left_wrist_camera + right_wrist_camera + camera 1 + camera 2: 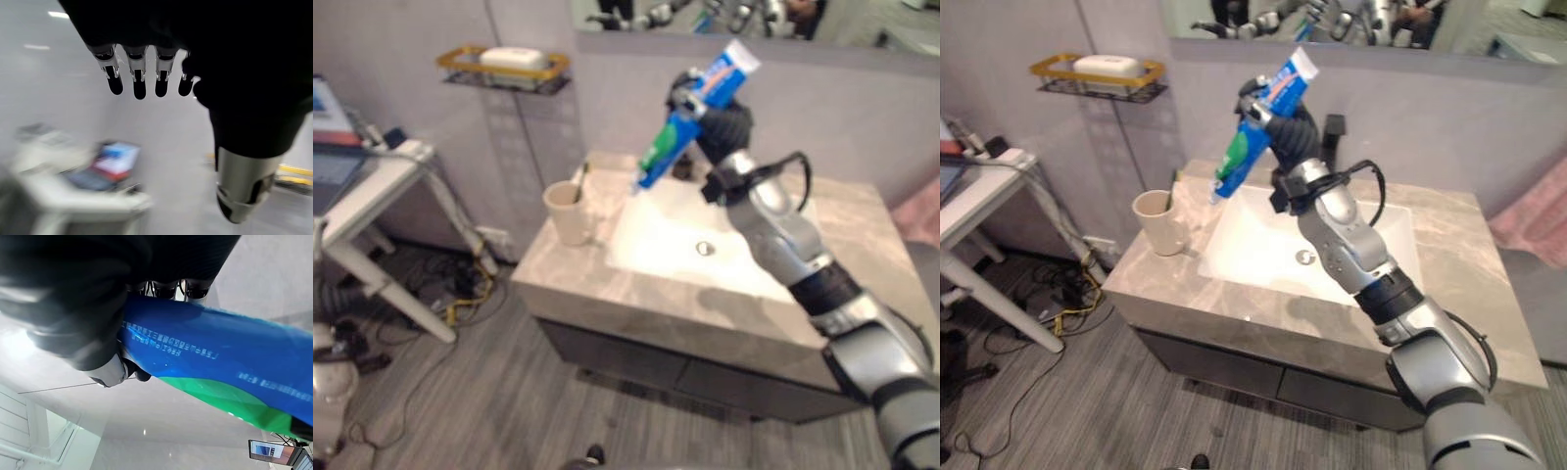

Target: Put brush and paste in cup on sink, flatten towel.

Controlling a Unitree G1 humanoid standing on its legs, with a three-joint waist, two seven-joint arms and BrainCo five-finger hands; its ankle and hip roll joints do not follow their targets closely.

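Toothpaste tube (690,122) sits clamped in the right hand (1285,125) above the sink (675,245) — left hand (146,73) open, holding nothing.

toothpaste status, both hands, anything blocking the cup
Right hand shut on toothpaste tube, held above the sink, cap end down toward cup. Brush already in cup. Left hand open, moving fast. Nothing blocking.

Towel (1531,220) at the counter's right edge is cut off by the frame, and the brush (579,182) barely pokes out of the cup (569,212).
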